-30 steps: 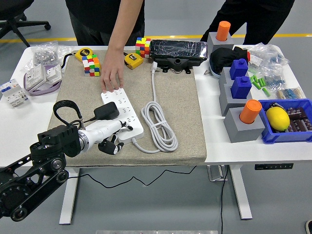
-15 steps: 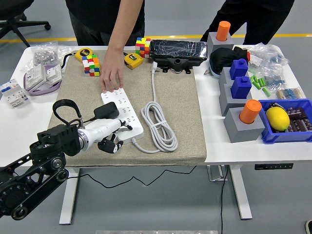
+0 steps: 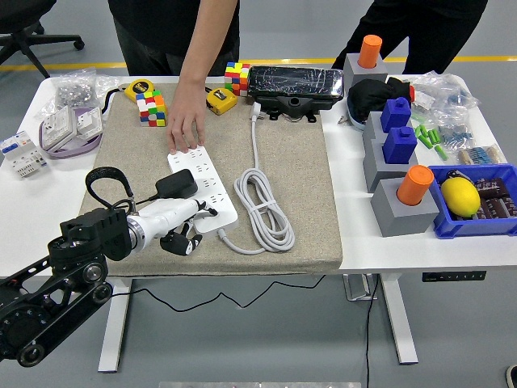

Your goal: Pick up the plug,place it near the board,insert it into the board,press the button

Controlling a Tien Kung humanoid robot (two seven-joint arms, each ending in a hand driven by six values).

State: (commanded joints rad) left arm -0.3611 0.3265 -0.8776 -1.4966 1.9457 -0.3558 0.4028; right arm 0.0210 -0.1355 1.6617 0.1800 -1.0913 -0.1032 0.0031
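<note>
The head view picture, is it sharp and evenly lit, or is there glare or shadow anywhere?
Head view: sharp throughout, with even, soft overhead light; shadows are faint, the clearest under the left hand on the beige mat; the black wrapped case shows streaky glare; the white power strip stays readable, not blown out.

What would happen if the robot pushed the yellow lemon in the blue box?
The lemon looks rounded, so it would probably roll or rock a little. The blue box has walls around it and other bits packed beside it, so it likely wouldn't roll far. Its skin looks smooth, so it may be a bit slippery.
</note>
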